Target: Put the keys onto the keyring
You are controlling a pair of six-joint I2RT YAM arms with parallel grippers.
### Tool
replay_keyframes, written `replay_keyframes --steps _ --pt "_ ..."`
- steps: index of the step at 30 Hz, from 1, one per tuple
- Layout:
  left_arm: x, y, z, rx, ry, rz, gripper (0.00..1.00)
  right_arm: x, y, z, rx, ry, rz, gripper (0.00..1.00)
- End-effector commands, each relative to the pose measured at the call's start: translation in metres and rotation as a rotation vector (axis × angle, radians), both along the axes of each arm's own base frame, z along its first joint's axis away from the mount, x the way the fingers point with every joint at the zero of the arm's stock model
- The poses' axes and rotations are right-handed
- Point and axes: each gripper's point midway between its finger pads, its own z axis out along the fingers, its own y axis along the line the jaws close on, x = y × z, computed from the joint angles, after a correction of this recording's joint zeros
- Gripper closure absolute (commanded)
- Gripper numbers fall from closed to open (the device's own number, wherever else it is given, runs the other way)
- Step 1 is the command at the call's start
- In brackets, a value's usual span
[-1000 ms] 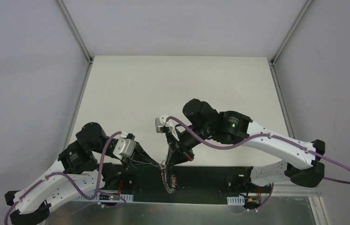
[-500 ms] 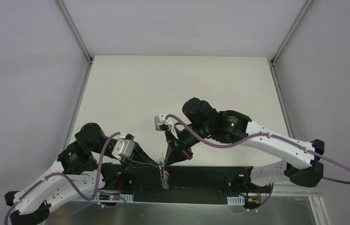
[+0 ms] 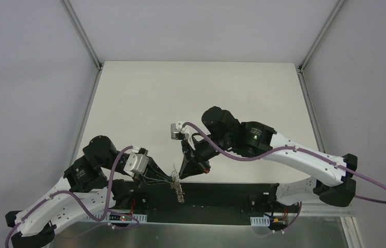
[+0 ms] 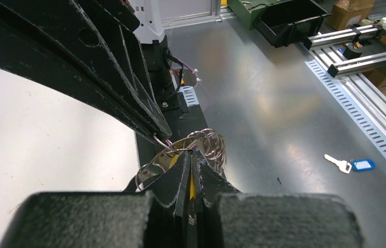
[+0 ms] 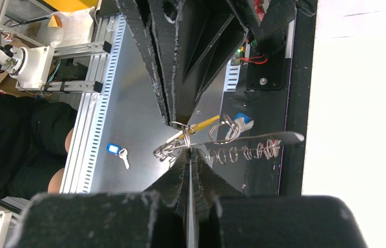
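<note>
Both grippers meet over the table's near edge. My left gripper (image 4: 191, 154) is shut on a thin wire ring; a yellow piece also shows in the right wrist view (image 5: 203, 124). My right gripper (image 5: 188, 151) is shut on the thin wire of the keyring (image 5: 179, 146); a row of small silver rings (image 5: 242, 153), a blue tag (image 5: 240, 119) and a flat silver piece (image 5: 278, 137) hang from it. From above, the cluster (image 3: 179, 190) dangles between the left gripper (image 3: 171, 177) and the right gripper (image 3: 181, 174). A loose key with a blue tag (image 4: 361, 164) lies on the metal shelf below.
The white table (image 3: 196, 98) stretches away behind the arms. A black base bar (image 3: 232, 194) runs along its near edge, above a metal shelf (image 3: 206, 232). Slotted aluminium rails (image 4: 361, 57) and a black bin (image 4: 289, 20) stand beyond the shelf. A person in black (image 5: 4, 139) sits nearby.
Both grippers are still shut; only the right one has shifted slightly. The dangling cluster of rings has moved with it.
</note>
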Motion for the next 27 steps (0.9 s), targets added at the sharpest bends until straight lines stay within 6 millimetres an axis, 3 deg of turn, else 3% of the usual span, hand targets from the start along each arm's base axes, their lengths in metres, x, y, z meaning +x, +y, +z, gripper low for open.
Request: replay_keyframes --steps 1,27 --pt "-0.007 0.001 0.007 -0.040 -0.038 -0.044 1.00 0.010 0.006 0.030 0.134 -0.047 -0.044 1.00" --pt "-0.002 -0.004 0.000 -0.017 -0.024 -0.032 1.00 0.027 -0.005 0.062 0.429 -0.175 -0.197 1.00"
